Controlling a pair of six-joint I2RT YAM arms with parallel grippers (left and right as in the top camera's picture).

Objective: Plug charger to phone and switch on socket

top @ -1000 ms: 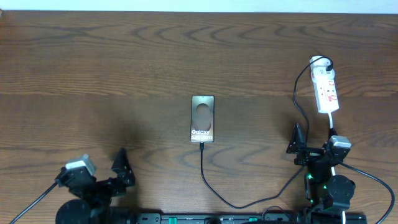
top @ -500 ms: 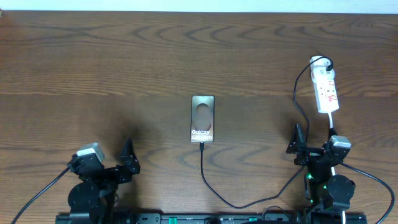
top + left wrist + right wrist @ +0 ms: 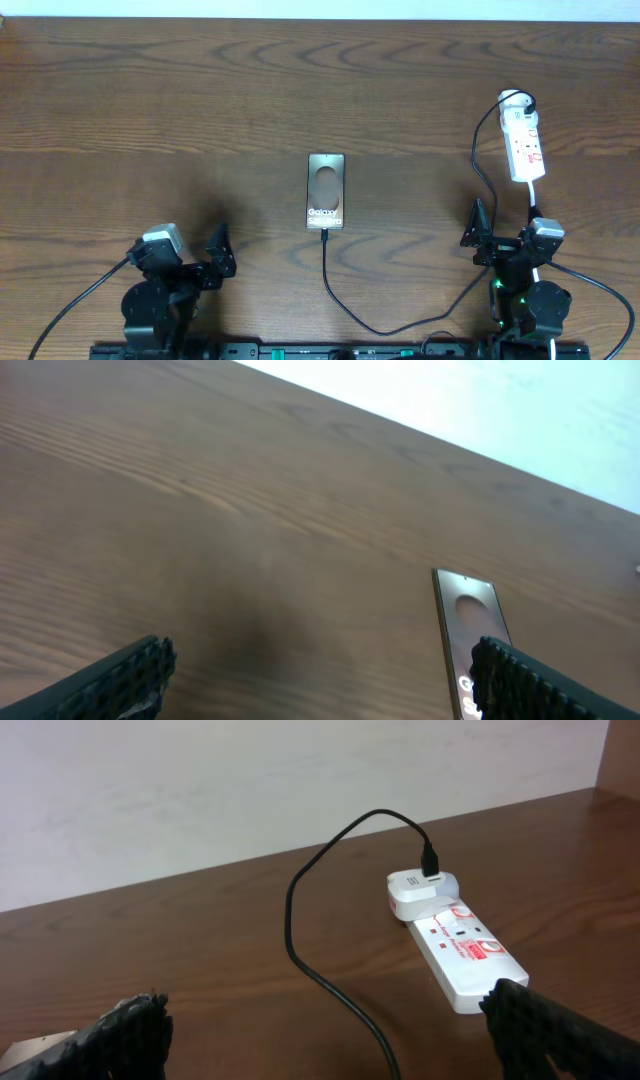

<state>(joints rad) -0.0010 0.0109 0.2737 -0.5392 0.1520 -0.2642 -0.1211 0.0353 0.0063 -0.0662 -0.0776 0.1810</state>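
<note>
Phone lies at the middle of the desk, lettered "Galaxy", with the charger touching its near edge. Socket, red-marked, sits far right near the desk's edge, well apart. Bare wood spreads wide on the left. Left gripper and right gripper both stand with fingers apart.

Bare table spreads left of the phone, while the charger loops across toward the socket.

White "Galaxy" on the phone
</note>
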